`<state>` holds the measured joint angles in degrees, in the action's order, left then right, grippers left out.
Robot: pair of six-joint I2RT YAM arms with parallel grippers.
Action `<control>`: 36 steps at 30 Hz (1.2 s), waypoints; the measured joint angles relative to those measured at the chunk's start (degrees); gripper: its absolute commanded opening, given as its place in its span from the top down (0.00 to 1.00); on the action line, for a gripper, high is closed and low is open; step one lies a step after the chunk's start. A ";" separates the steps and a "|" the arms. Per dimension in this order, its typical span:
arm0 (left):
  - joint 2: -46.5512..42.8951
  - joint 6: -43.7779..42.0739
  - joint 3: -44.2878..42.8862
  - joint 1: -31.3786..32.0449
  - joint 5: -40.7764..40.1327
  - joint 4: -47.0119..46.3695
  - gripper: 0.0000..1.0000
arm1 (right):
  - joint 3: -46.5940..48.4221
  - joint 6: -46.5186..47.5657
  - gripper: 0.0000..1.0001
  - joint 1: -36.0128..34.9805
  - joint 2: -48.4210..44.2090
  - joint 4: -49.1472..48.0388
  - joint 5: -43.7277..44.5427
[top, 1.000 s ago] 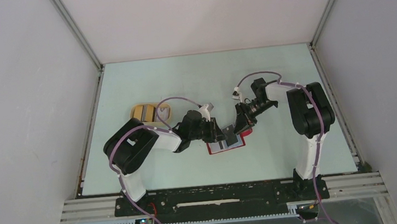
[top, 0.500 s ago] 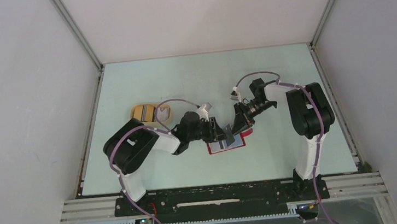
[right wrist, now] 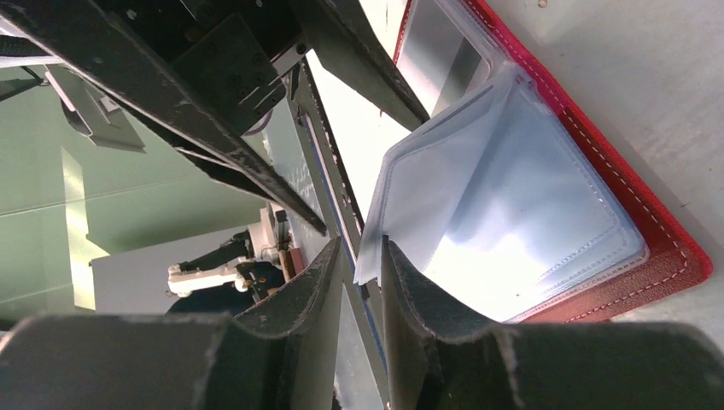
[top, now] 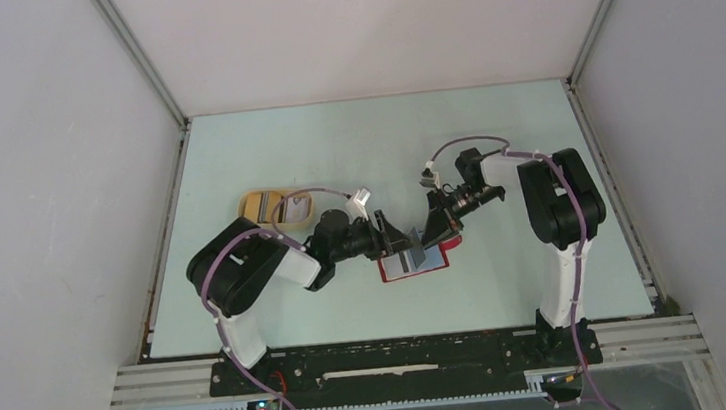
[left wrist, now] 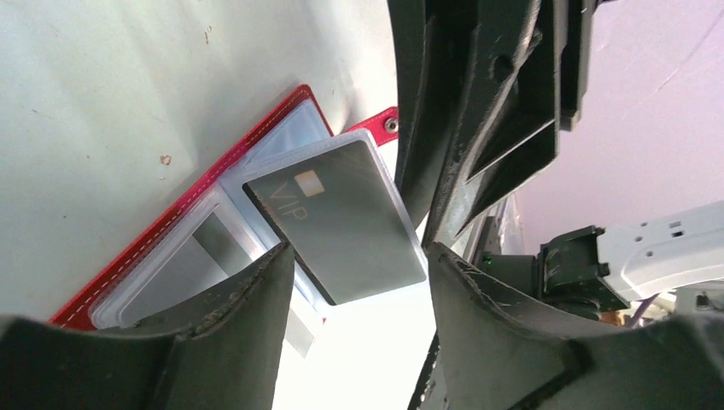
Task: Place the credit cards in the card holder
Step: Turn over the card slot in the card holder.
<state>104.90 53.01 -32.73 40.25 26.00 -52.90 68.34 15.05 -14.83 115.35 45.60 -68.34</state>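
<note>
The red card holder (top: 415, 269) lies open on the table, its clear sleeves up. In the left wrist view a grey VIP card (left wrist: 341, 213) sits partly inside a clear sleeve of the holder (left wrist: 171, 212). My left gripper (top: 394, 244) is open just left of the holder, its fingers (left wrist: 256, 290) spread to either side of the card's near corner without gripping it. My right gripper (top: 436, 232) is at the holder's right side, part open around the edge of a raised clear sleeve (right wrist: 478, 179) above the red cover (right wrist: 662, 235).
A tan oval tray (top: 260, 203) stands to the left behind the left arm, with a whitish card (top: 301, 209) at its right end. Both arms crowd the middle of the table around the holder. White walls enclose the table.
My left gripper has opened and risen a little, leaving the grey card in the sleeve. The right gripper has stayed part open around the sleeve.
</note>
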 measured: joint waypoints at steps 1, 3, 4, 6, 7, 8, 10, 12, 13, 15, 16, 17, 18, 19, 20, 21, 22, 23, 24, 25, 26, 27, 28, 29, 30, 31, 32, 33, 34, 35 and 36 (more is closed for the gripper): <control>0.07 0.66 0.48 -0.24 0.15 -1.25 0.29 | 0.00 -0.04 0.71 0.00 0.20 -0.02 -0.04; 0.59 2.10 0.98 -0.66 0.35 -3.78 0.27 | 0.00 -0.15 0.72 0.00 0.39 -0.02 -0.17; 0.96 2.67 1.11 -0.76 0.39 -4.90 0.26 | 0.00 -0.17 0.73 -0.09 0.42 -0.02 -0.24; 2.01 4.04 1.22 -1.05 0.76 -7.13 0.26 | 0.00 -0.20 0.73 -0.26 0.46 -0.04 -0.44; 2.36 4.55 1.29 -1.11 0.81 -7.80 0.26 | 0.00 -0.17 0.73 -0.35 0.48 -0.04 -0.61; 2.67 5.05 1.38 -1.22 0.87 -8.59 0.26 | 0.00 -0.17 0.73 -0.52 0.48 -0.04 -0.83; 2.84 5.55 1.68 -1.42 1.05 -9.46 0.26 | 0.00 -0.17 0.73 -0.83 0.50 -0.04 -1.33; 2.91 6.08 1.79 -1.51 1.18 -9.94 0.26 | 0.00 -0.15 0.73 -1.14 0.52 -0.02 -1.90; 3.02 6.19 1.79 -1.55 1.18 -10.08 0.27 | 0.04 -0.13 0.73 -1.33 0.59 0.04 -2.25; 3.21 6.56 1.79 -1.66 1.16 -10.01 0.29 | 0.50 0.09 0.72 -1.75 1.03 0.48 -2.67; 3.32 6.62 1.79 -1.73 1.14 -9.97 0.30 | 0.76 0.11 0.72 -1.92 1.31 0.50 -2.71; 3.41 6.64 1.79 -1.77 1.14 -9.90 0.31 | 0.90 0.13 0.73 -2.10 1.53 0.48 -2.71; 3.45 6.67 1.79 -1.84 1.14 -9.68 0.33 | 1.03 0.13 0.73 -2.23 1.81 0.61 -2.60; 3.45 6.67 1.79 -1.88 1.11 -9.42 0.35 | 1.05 0.13 0.72 -2.32 2.01 0.63 -2.47; 3.45 6.60 1.79 -1.88 1.05 -9.14 0.36 | 1.05 0.11 0.73 -2.45 2.16 0.68 -2.38; 3.45 6.49 1.79 -1.88 0.90 -8.66 0.38 | 1.05 0.07 0.73 -2.49 2.34 0.74 -2.21; 3.45 6.45 1.79 -1.88 0.72 -7.96 0.39 | 1.07 0.07 0.73 -2.54 2.43 0.74 -2.05; 3.45 6.40 1.79 -1.88 0.66 -7.30 0.40 | 1.07 0.04 0.73 -2.56 2.45 0.72 -1.95; 3.45 6.29 1.79 -1.90 0.50 -6.47 0.41 | 1.07 0.00 0.73 -2.58 2.51 0.72 -1.64; 3.45 6.12 1.79 -1.92 0.31 -5.92 0.42 | 1.07 -0.07 0.73 -2.58 2.56 0.70 -1.36; 3.45 5.99 1.77 -1.92 0.17 -5.62 0.43 | 1.07 -0.15 0.74 -2.58 2.64 0.68 -1.11; 3.45 5.92 1.77 -1.92 0.13 -5.42 0.43 | 1.09 -0.17 0.74 -2.58 2.75 0.68 -0.98; 3.45 5.90 1.77 -1.92 0.11 -5.31 0.43 | 1.14 -0.22 0.75 -2.58 2.82 0.68 -0.92; 3.43 5.90 1.75 -1.92 0.11 -5.29 0.44 | 1.18 -0.31 0.75 -2.58 2.86 0.68 -0.87; 3.43 5.90 1.75 -1.92 0.11 -5.29 0.44 | 1.18 -0.39 0.75 -2.58 2.89 0.68 -0.81; 3.43 5.90 1.75 -1.92 0.11 -5.29 0.44 | 1.20 -0.42 0.76 -2.58 2.89 0.68 -0.74; 3.43 5.90 1.75 -1.92 0.11 -5.31 0.43 | 1.25 -0.48 0.76 -2.60 2.89 0.70 -0.72; 3.43 5.90 1.75 -1.92 0.13 -5.31 0.43 | 1.27 -0.57 0.76 -2.62 2.89 0.70 -0.68; 3.43 5.90 1.75 -1.92 0.13 -5.31 0.42 | 1.27 -0.59 0.76 -2.64 2.89 0.70 -0.68; 3.43 5.90 1.75 -1.92 0.11 -5.31 0.42 | 1.27 -0.63 0.76 -2.75 2.89 0.68 -0.63; 3.43 5.88 1.75 -1.92 0.11 -5.31 0.41 | 1.27 -0.63 0.76 -2.82 2.89 0.66 -0.66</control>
<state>108.33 58.89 -30.98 38.33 26.11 -58.22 69.60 14.41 -17.65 118.24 46.26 -68.99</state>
